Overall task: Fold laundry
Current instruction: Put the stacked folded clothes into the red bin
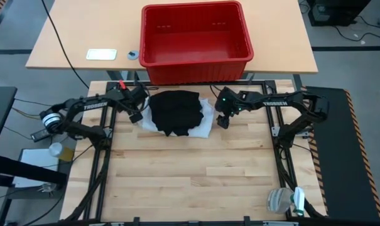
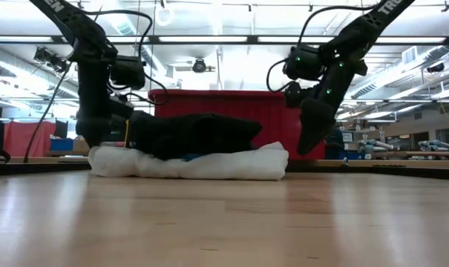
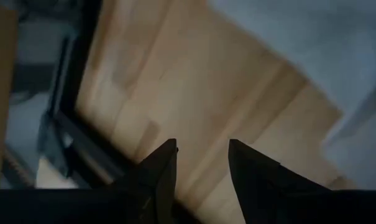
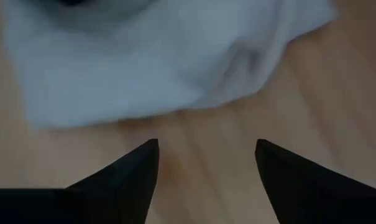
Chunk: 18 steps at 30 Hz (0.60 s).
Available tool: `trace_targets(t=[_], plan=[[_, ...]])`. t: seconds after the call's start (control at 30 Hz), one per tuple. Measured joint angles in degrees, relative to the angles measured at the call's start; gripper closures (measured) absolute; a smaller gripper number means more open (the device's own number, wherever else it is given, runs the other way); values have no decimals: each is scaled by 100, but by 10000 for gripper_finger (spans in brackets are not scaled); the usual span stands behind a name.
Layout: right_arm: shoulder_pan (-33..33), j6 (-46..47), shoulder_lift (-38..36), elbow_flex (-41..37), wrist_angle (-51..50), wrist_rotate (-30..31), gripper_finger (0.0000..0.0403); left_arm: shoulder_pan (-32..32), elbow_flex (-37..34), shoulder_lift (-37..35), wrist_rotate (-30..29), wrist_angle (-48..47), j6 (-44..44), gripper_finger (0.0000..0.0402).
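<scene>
While both arms flank the pile at the tabletop's far edge, each should grip a white corner low and pull evenly; the left gripper (image 3: 201, 163) stands narrowly parted and empty, the right gripper (image 4: 206, 163) wide and empty; one black garment (image 1: 177, 111) lies atop one white shirt (image 1: 205, 125); one red crate (image 1: 196, 37) sits beyond.

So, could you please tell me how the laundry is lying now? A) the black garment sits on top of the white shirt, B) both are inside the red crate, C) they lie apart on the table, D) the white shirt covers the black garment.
A: the black garment rests on the white shirt, whose edges show around it, outside the red crate.
</scene>
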Motion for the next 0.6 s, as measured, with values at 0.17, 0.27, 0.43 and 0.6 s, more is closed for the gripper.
trace_targets(t=[0.17,0.27,0.43,0.6], plan=[[-36,-290,93,0,400,380,134,163,0,341,651,499,617,258],[-46,-350,292,0,625,126,141,200,7,664,729,863,719,259],[-13,-406,866,2,1146,-320,156,30,2,1115,1385,1171,1176,260],[38,-90,1303,11,1638,-420,172,-338,9,1200,1604,1620,1170,260]])
